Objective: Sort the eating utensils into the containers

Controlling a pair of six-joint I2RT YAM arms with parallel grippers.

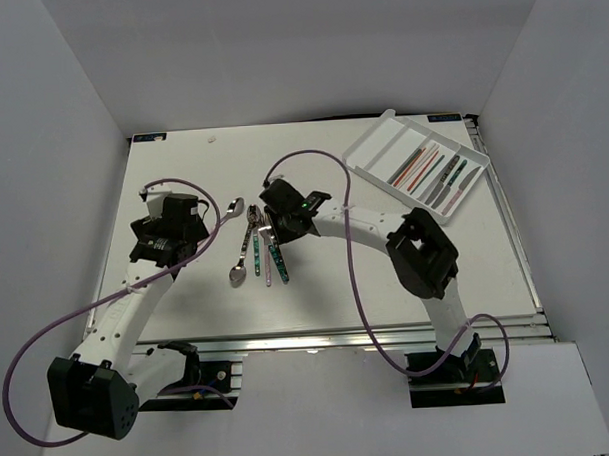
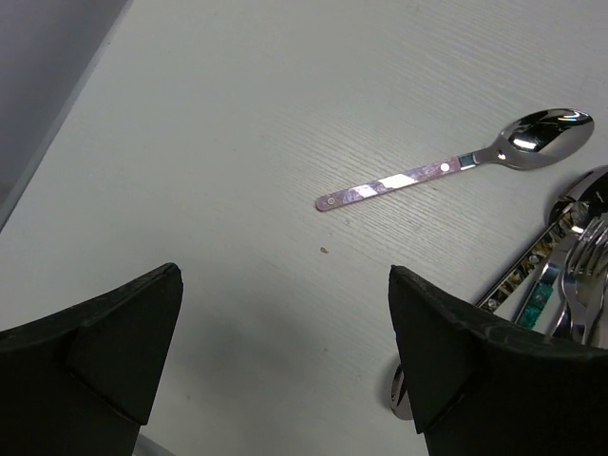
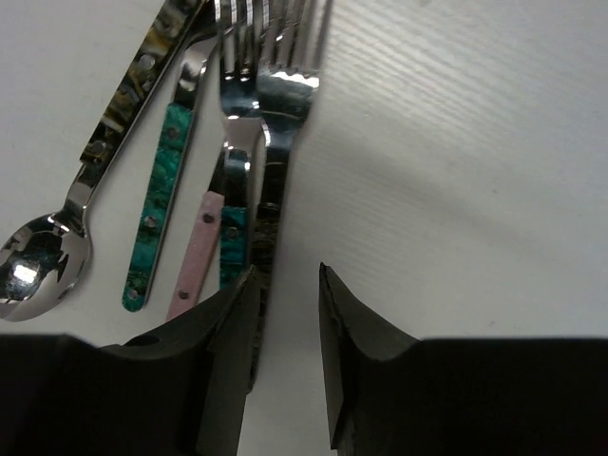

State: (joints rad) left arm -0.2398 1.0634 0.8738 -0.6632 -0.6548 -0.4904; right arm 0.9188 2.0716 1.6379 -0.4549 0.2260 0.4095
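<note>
Left arm's fingers (image 2: pixel 114 351) are spread wide, hovering over the bare white counter (image 2: pixel 237 142) with nothing between them. Just ahead of them a steel spoon with a pink-and-white striped handle (image 2: pixel 446 166) lies flat on its own. Over on the other side, the right arm's fingers (image 3: pixel 228 351) are drawn narrow, low over the heap of loose utensils (image 1: pixel 257 248) in the middle of the counter. A steel fork with a dark handle (image 3: pixel 280 123) runs down into the gap. Its handle sits close against one finger and a strip of counter shows on the other side, so the fork is not pinched. Beside it I see a teal-handled piece (image 3: pixel 157 199), a pink handle (image 3: pixel 195 256) and a spoon with a mottled dark handle (image 3: pixel 47 261). The white rectangular plastic tray (image 1: pixel 374 146) sits at the far right corner, well apart from the heap. Thin orange and green chopsticks (image 1: pixel 414 164) and grey knives (image 1: pixel 453 180) lie along its long compartments.
</note>
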